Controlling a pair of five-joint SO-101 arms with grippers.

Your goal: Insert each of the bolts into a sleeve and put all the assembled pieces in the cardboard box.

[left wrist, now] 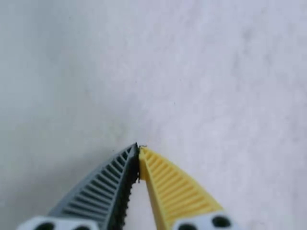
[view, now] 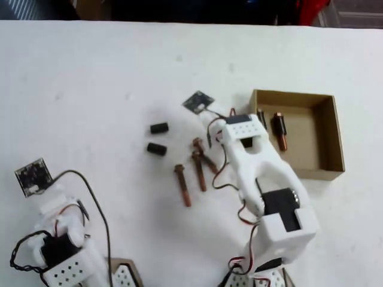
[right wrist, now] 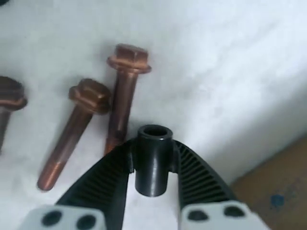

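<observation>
My right gripper (right wrist: 153, 146) is shut on a black sleeve (right wrist: 153, 165), held upright with its open end up, just above the table. Close beyond it lie three copper bolts (right wrist: 125, 91) (right wrist: 72, 129) (right wrist: 7, 103). From above, the bolts (view: 182, 185) (view: 198, 170) lie left of the right arm (view: 251, 155). Two loose black sleeves (view: 158, 128) (view: 157, 149) sit further left. The cardboard box (view: 332, 128) at the right holds two assembled pieces (view: 279, 131) (view: 261, 116). My left gripper (left wrist: 139, 149) is shut on nothing, over bare table at the front left.
The left arm (view: 57, 239) rests near the front left corner with its cable looping beside it. A corner of the cardboard box (right wrist: 278, 191) lies close to the right gripper. The white table (view: 90, 72) stretches to the back and left.
</observation>
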